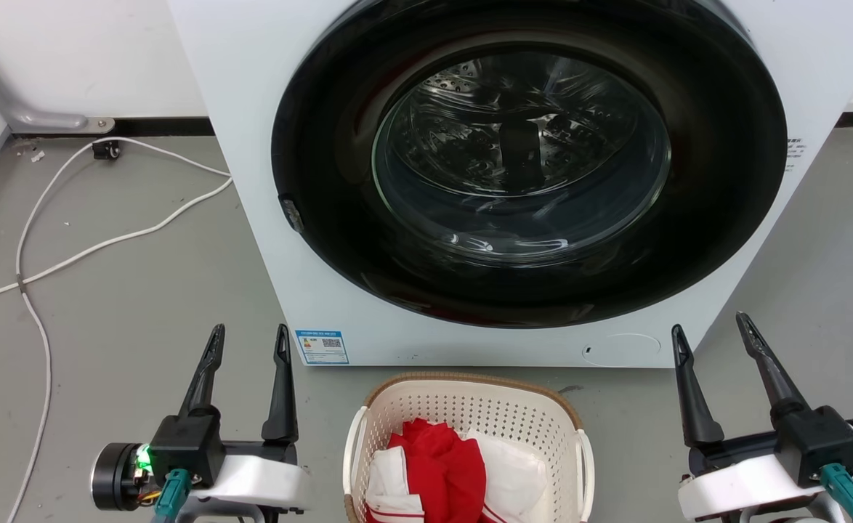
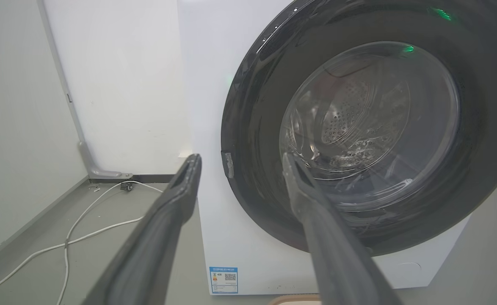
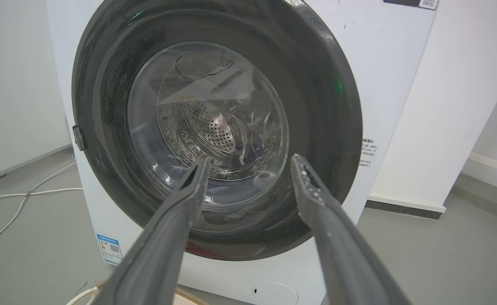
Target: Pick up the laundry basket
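The cream-white perforated plastic laundry basket (image 1: pixel 470 407) is seen near, midway between the left gripper (image 1: pixel 250 330) and the right gripper (image 1: pixel 709 323), both spread open.

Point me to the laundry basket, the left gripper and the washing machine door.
laundry basket (image 1: pixel 470 407), head view, far perforated wall.
left gripper (image 1: pixel 249 331), head view, midway between fingertips.
washing machine door (image 1: pixel 521 156), head view, glass window.

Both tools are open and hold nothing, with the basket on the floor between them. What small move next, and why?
Probably swing both arms inward and down toward the white side handles of the laundry basket. It sits between the left tool and the right tool, both open, empty and aimed at the washing machine, with neither handle touched.
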Available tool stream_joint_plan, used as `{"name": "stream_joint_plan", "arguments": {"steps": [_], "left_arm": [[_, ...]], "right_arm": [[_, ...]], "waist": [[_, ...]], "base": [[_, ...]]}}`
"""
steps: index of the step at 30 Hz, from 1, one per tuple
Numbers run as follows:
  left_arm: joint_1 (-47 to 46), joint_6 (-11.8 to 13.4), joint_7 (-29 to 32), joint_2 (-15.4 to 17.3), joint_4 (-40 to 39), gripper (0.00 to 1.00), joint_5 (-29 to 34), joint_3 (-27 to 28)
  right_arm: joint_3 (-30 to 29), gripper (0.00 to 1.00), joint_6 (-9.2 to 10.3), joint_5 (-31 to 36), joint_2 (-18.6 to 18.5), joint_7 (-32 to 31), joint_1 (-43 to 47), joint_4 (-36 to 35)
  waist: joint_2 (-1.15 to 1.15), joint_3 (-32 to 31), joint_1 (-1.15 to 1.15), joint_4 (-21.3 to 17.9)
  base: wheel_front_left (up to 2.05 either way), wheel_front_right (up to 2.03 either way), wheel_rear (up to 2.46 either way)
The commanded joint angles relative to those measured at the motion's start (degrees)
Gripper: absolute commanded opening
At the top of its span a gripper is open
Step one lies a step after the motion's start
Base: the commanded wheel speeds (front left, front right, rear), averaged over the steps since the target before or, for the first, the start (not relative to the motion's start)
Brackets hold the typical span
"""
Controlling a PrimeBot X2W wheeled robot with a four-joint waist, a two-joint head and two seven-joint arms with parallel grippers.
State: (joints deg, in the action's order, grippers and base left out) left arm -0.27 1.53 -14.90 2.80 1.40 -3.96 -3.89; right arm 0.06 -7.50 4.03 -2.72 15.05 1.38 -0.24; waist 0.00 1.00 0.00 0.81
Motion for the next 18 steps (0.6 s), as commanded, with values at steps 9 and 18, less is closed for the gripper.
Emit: {"name": "stream_joint_plan", "arguments": {"steps": [9,18], "left_arm": [[0.6,0.0,-0.3,0.2,0.1,1.00,0.3,0.2],[0.6,-0.3,-0.3,0.2,0.6,1.00,0.4,0.5]], "right_arm": [[0.0,1.00,0.02,0.0,-0.3,0.2,0.6,-0.2],[0.1,1.00,0.02,-0.1,-0.3,0.2,0.5,-0.3]], "waist": [[0.00,0.2,0.00,0.1],[0.00,0.4,0.00,-0.2]], "base": [[0.00,0.00,0.00],[0.00,0.00,0.00]]}}
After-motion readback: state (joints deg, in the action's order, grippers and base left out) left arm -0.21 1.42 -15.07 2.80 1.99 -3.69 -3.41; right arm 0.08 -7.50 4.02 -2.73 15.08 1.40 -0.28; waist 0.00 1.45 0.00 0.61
